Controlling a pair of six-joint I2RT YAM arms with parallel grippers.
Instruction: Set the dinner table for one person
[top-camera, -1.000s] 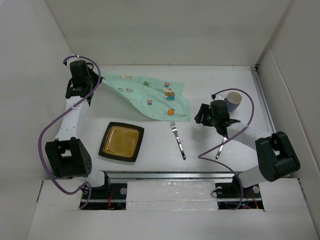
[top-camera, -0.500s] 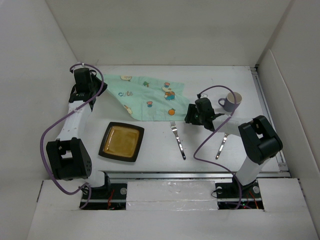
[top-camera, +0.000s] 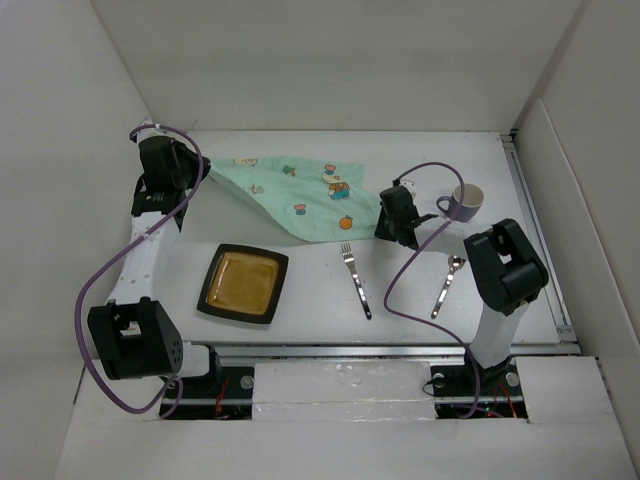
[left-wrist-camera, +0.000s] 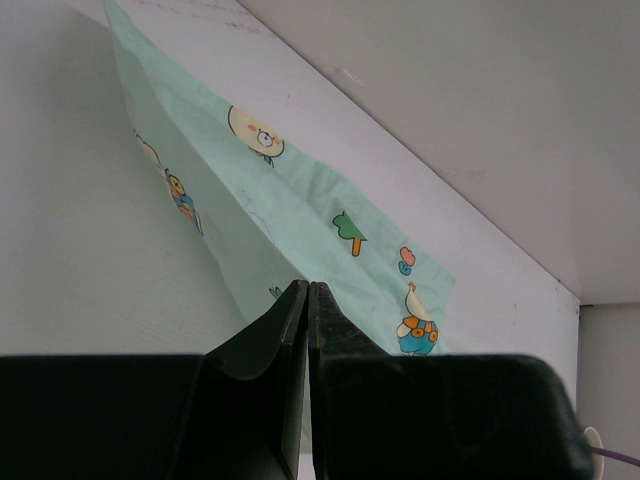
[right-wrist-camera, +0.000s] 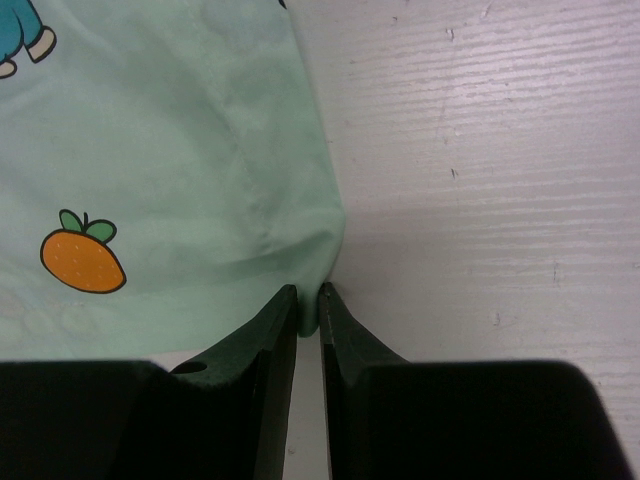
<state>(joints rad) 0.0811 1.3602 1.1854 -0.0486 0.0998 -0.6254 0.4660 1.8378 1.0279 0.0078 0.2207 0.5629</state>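
Note:
The mint-green cartoon-printed placemat (top-camera: 300, 195) lies partly folded at the back of the white dinner table (top-camera: 420, 160). My left gripper (top-camera: 198, 166) is shut on its far-left corner; in the left wrist view the jaws (left-wrist-camera: 308, 287) are pressed together with the cloth (left-wrist-camera: 300, 190) running away from them. My right gripper (top-camera: 381, 217) is shut on the placemat's near-right corner; in the right wrist view the fingertips (right-wrist-camera: 310, 293) pinch the cloth edge (right-wrist-camera: 180, 150) over the bare tabletop (right-wrist-camera: 480, 150).
A square amber plate with a dark rim (top-camera: 243, 283) sits front left. A fork (top-camera: 356, 280) lies in front of the placemat, and a spoon (top-camera: 445, 285) to its right. A purple mug (top-camera: 465, 202) stands at the right, near the right arm. White walls enclose the table.
My right gripper has moved left from beside the mug to the placemat's near-right corner and now pinches it. The left gripper has shifted slightly, still holding its corner; the cloth's shape has changed.

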